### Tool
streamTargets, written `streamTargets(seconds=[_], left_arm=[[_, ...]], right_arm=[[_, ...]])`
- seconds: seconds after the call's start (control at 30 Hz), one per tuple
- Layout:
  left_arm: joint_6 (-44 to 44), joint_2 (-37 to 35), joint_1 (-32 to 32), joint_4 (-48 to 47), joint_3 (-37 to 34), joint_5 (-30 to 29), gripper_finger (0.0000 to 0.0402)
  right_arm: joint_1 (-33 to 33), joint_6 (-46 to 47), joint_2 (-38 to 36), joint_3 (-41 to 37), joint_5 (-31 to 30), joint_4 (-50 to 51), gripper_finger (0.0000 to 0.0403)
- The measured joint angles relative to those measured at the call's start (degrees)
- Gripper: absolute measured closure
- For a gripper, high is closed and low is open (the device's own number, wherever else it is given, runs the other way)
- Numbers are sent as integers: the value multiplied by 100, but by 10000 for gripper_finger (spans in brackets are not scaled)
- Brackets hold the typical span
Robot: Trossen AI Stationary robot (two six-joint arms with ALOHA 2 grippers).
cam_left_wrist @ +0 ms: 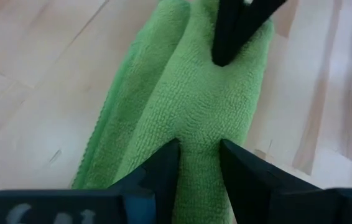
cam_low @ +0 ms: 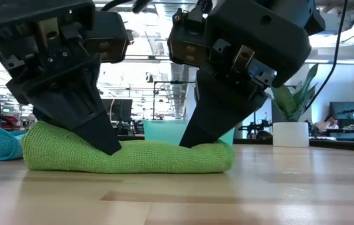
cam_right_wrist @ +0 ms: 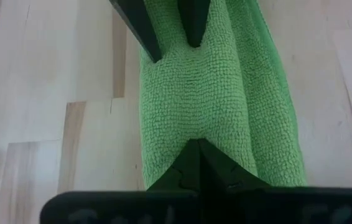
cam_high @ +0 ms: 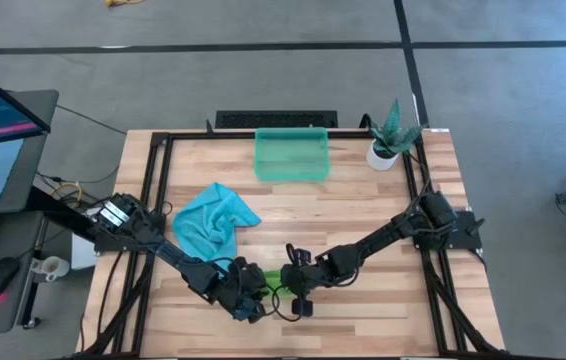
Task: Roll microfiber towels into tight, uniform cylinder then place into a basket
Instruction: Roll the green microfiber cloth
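Observation:
The lime green towel (cam_low: 133, 159) lies as a long, low roll on the table near its front edge, between my two grippers; it also shows in the high view (cam_high: 273, 277). My left gripper (cam_left_wrist: 199, 165) stands on the roll's left part with cloth between its slightly parted fingers. My right gripper (cam_right_wrist: 196, 149) is shut and sits on the roll's right part. The turquoise blue towel (cam_high: 215, 220) lies crumpled on the table, left of centre. The teal basket (cam_high: 291, 155) stands at the table's far edge. My left gripper pinches a ridge of cloth on the roll's upper side (cam_left_wrist: 198, 140) between its two fingers. It comes from above and from the left, slanting down. The roll lies flat on the table. My right gripper presses its shut fingertips onto the roll's upper side (cam_right_wrist: 191, 127), slanting down from above and from the right. The cloth dents a little under them (cam_low: 186, 149). The roll rests on the table.
A white pot with a green plant (cam_high: 388, 140) stands at the far right, beside the basket. A black frame (cam_high: 158, 190) runs round the tabletop. Bare wood (cam_high: 363, 200) lies between the towels and the basket.

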State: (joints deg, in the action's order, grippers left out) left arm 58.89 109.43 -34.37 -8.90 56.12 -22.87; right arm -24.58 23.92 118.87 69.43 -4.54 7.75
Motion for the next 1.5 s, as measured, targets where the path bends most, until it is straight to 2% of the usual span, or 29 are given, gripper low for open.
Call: streamTargets(seconds=[0.17,0.33,0.5,0.6,0.77,1.17,1.4,1.5], left_arm=[[29,7,15,33,-4,-40,286],[-480,-47,34,-55,114,77,286],[-1059,-449,-27,-272,220,-24,286],[-1140,-686,-105,-449,241,-277,286],[-553,-647,-255,-1116,247,-898,286],[269,55,-278,-1402,297,-845,286],[92,-356,-322,-1614,259,-743,286],[-8,-670,-409,-1714,249,-901,286]], right_arm=[[0,6,0,0,0,0,386],[-2,6,0,0,0,-3,387],[-2,6,0,0,0,-7,384],[-4,6,0,0,2,-4,387],[-4,6,0,0,10,-3,386],[-4,9,0,-2,20,-19,386],[-2,9,0,-2,20,-21,385],[-2,11,0,-2,20,-20,387]])
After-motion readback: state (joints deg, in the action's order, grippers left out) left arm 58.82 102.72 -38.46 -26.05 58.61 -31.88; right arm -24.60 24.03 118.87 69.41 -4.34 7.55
